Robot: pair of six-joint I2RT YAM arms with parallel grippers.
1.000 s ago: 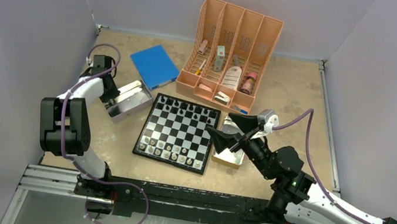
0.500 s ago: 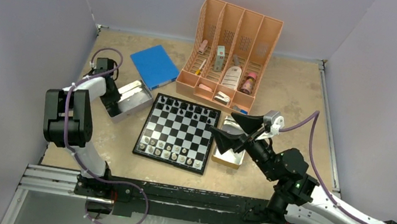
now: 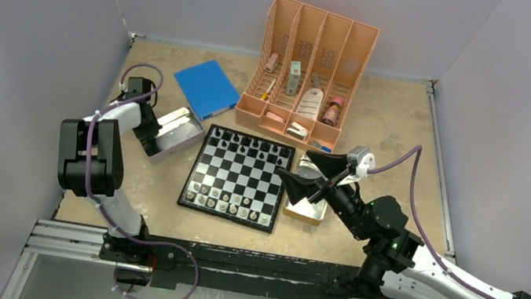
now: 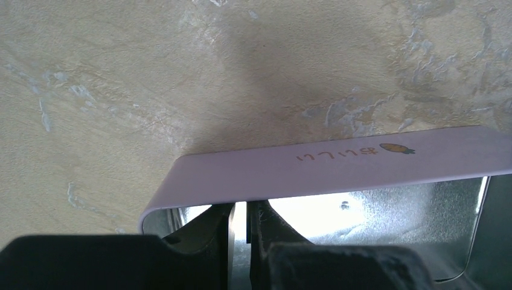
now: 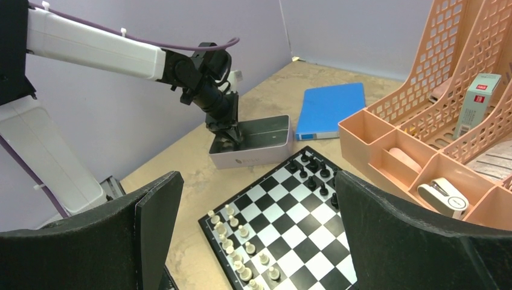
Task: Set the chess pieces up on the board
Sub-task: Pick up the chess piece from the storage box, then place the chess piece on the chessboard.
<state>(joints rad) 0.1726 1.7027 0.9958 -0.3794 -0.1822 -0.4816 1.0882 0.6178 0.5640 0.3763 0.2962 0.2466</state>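
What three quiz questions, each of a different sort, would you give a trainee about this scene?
1. True or false: the right gripper is open wide.
2. Where does the left gripper reach? A into the metal tin; B onto the blue book; C into the peach organizer.
3. Fill in: the chessboard rows nearest the arms' bases hold the ___ chess pieces.
Key: 1 true; 2 A; 3 pale.
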